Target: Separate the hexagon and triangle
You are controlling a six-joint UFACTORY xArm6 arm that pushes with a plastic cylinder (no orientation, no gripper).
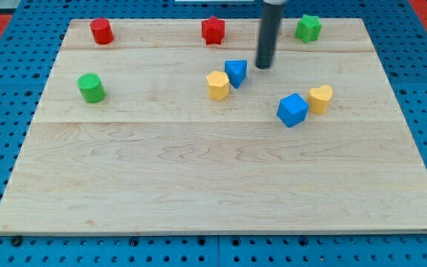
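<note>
A yellow hexagon block [217, 85] and a blue triangle block [236, 72] sit touching each other near the middle of the board, the triangle at the hexagon's upper right. My tip [262, 66] stands just to the right of the blue triangle, a small gap away from it. The rod [268, 30] comes down from the view's top.
A red cylinder [101, 31] and a red star [213, 30] lie near the top edge, a green star [308, 28] at top right. A green cylinder [90, 87] is at the left. A blue cube [293, 110] touches a yellow heart [320, 98] at the right. The wooden board [199, 193] ends on a blue pegboard.
</note>
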